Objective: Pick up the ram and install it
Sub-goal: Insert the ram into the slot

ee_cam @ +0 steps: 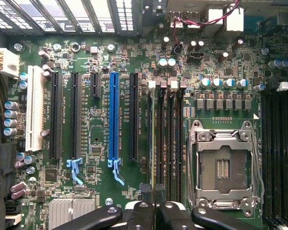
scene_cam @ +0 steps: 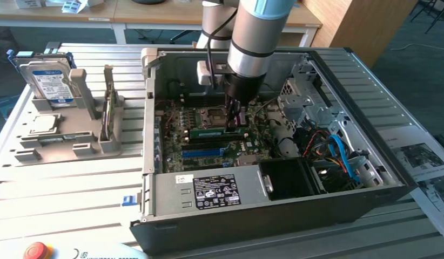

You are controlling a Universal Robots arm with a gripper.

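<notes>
Down inside the open PC case (scene_cam: 294,216), fingers (scene_cam: 234,116) are pinched together on the top edge of the ram (scene_cam: 215,131). The green stick lies along the black memory slots (ee_cam: 169,143) and looks low in one, but I cannot tell whether it is seated. CPU socket (ee_cam: 223,165) is just beside these slots, with the blue expansion slot (ee_cam: 114,115) on their other side on the motherboard (ee_cam: 101,62). Power supply (scene_cam: 207,191) sits at the case's front edge. Hard drive (scene_cam: 49,75) stands in a grey rack (scene_cam: 60,143) on the tabletop (scene_cam: 64,189), at the exterior view's left.
</notes>
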